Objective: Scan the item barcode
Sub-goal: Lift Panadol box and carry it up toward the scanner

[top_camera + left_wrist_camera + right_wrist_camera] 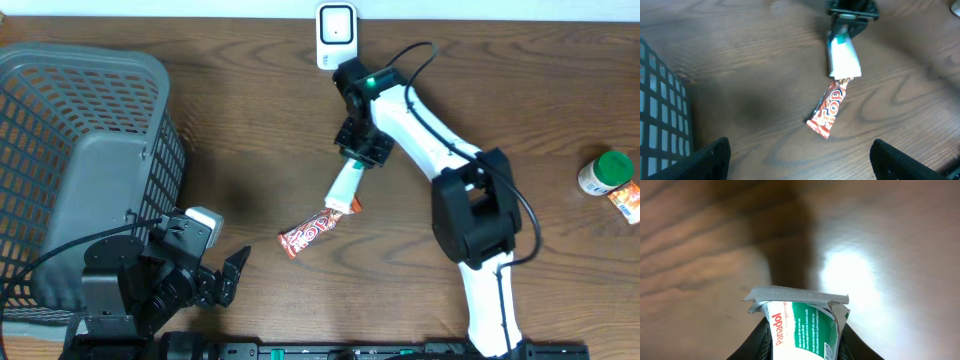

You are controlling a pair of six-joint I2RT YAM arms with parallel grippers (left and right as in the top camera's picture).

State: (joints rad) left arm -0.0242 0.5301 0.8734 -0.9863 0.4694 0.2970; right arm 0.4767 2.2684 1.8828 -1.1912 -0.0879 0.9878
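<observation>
Left gripper (222, 280) fingers wide apart, empty, beside basket (120, 120). Candy bar (318, 230) tip touching or under free end of Panadol box (345, 186): risk of dragging it along on lift. Right gripper (362, 152) clamped on box at its flapped end; long free end likely to sag or twist, slip possible. Scanner (336, 35) beyond; barcode side unconfirmed, misread possible if facing away

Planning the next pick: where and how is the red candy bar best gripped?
Probably its middle, from straight above, jaws across the narrow width: the candy bar lies flat and diagonal, and its upper end meets the held Panadol box.
</observation>
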